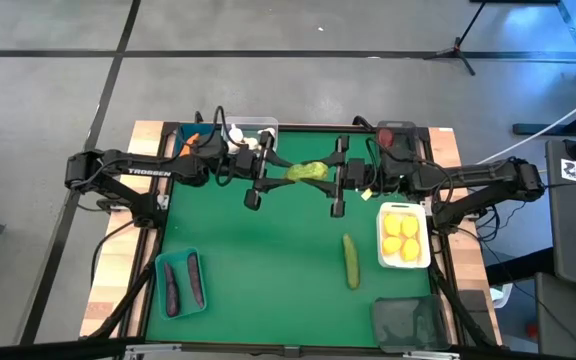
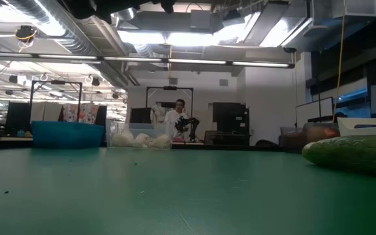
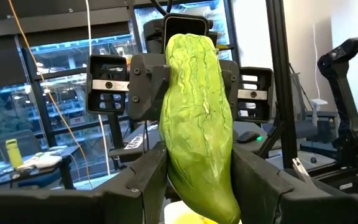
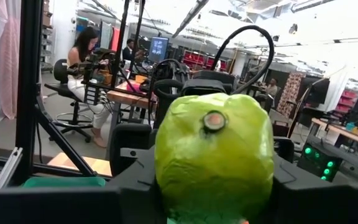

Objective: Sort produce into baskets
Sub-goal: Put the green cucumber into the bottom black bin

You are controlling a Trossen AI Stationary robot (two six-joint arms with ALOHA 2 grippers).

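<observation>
- A bumpy light-green toy cucumber (image 1: pixel 307 172) hangs above the green table mat (image 1: pixel 268 260), far from the white plastic basket (image 1: pixel 405 262) of yellow lemons (image 1: pixel 401 236).
- The left gripper (image 1: pixel 265 172) clamps one end of it, fingers (image 3: pixel 143 180) closed against its sides.
- The right gripper (image 1: pixel 340 176) faces it, fingers closed on the other end.
- A second, darker green cucumber (image 1: pixel 350 260) lies on the mat just beside the white basket.
- Two purple eggplants (image 1: pixel 183 284) rest in a teal basket (image 1: pixel 161 268), well apart from the white basket.
</observation>
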